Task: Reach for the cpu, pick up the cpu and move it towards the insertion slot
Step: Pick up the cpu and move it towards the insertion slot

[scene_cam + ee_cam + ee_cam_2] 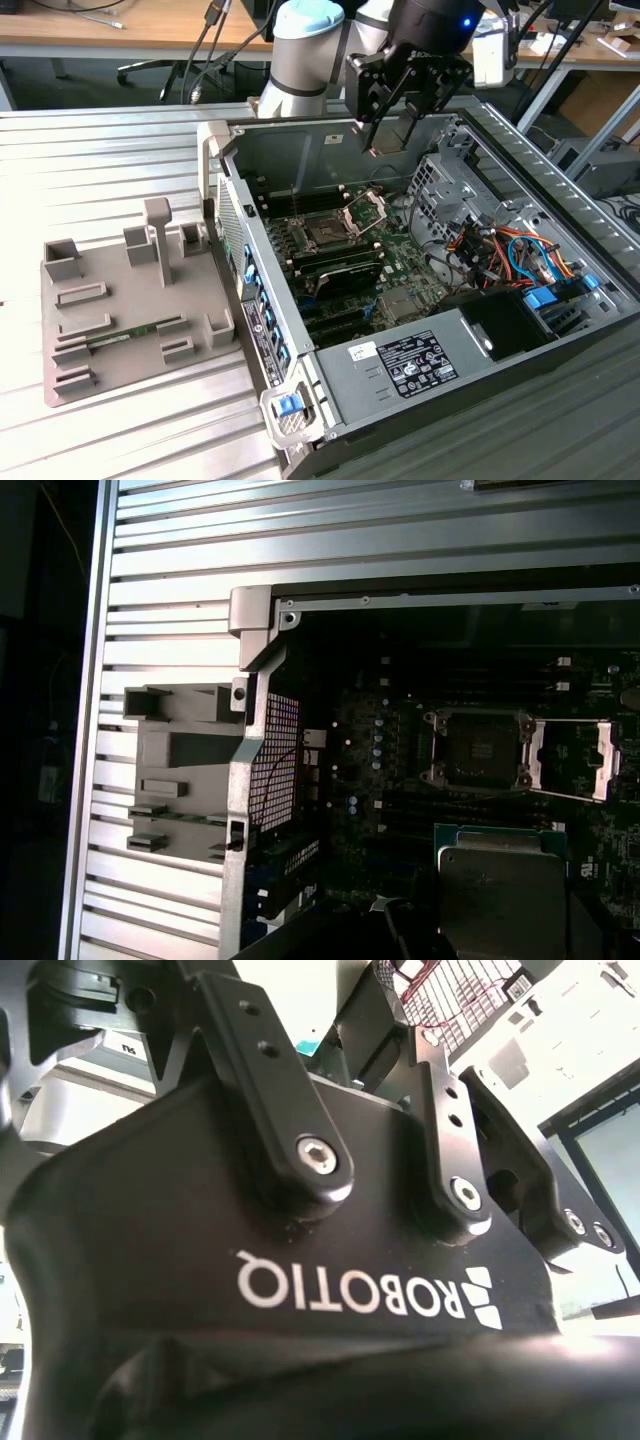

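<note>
My gripper (388, 138) hangs above the open computer case, near its back wall, shut on the cpu (380, 150), which shows as a thin pale edge between the fingertips. In the first wrist view the cpu (500, 895) is close up: a silvery square top with a green rim, dark fingers (408, 932) beside it. The insertion slot (325, 233) lies on the motherboard below and nearer the exterior view's left, its silver hinged frame (366, 212) swung open. The first wrist view shows the insertion slot (478, 748) apart from the held chip. The gripper's black housing (300, 1260) fills the second wrist view.
A grey fixture tray (70, 340) on the ribbed metal table holds a green memory stick (130, 335). Inside the case are a drive cage (440, 180), coloured cables (500, 250) and a power supply (420, 360). The case walls (225, 200) ring the board.
</note>
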